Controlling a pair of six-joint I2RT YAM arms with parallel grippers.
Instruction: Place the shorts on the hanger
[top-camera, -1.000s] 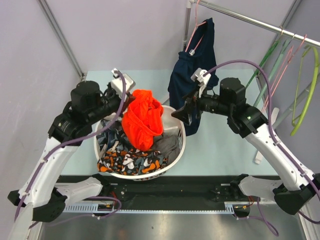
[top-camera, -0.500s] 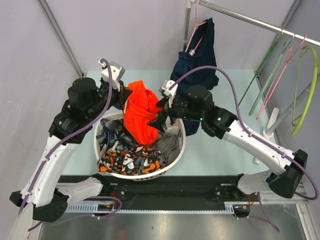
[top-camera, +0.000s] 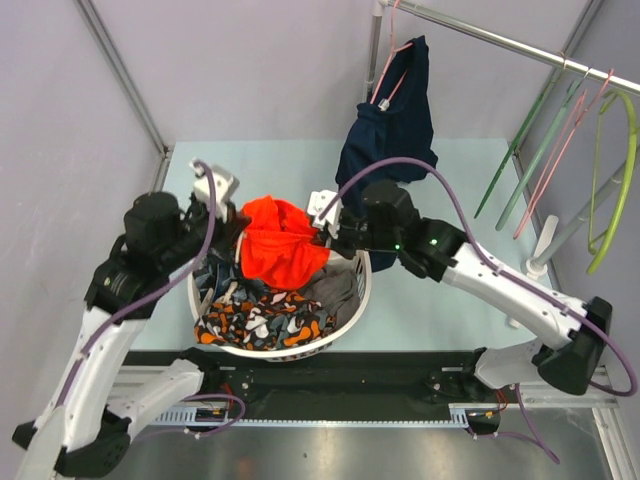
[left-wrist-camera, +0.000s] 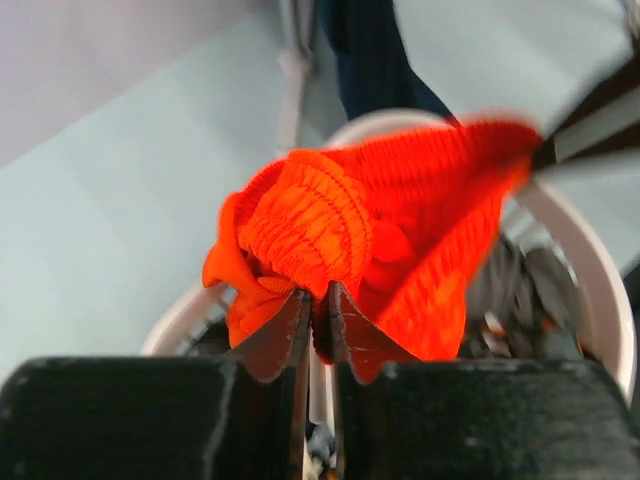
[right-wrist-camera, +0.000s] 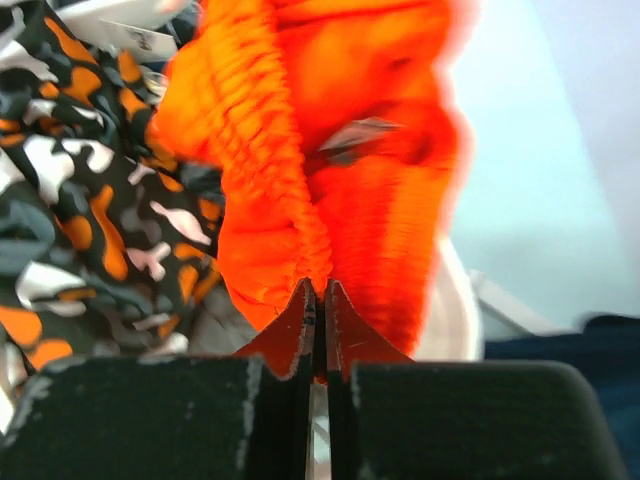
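Right now your two claws share the load just above the white basket (top-camera: 362, 285), which sits toward the near edge of the surface, left of its middle. The left claw (left-wrist-camera: 316, 295) is pinched on the bunched elastic waistband of the shorts (top-camera: 282, 250). The right claw (right-wrist-camera: 315, 288) is clamped tight on the waistband further along. So the shorts hang between them as a short span running left to right. The loose fabric sags toward the patterned cloth (top-camera: 260, 322) in the basket; you cannot tell whether it touches.

What your next move turns on lies further back. The hanger (top-camera: 515, 150) hangs from the rail (top-camera: 500, 40) above the far right corner, slanting down toward the surface. It is well apart from both claws and off to the right of the navy garment (top-camera: 385, 150), which hangs just behind the right arm's wrist. The right arm is clearly the nearer of the two. By my reckoning, you will need to lift the waistband clear of the basket and carry it up toward that far right corner. Keep its long axis spread between the claws, and steer round the navy garment so nothing snags.
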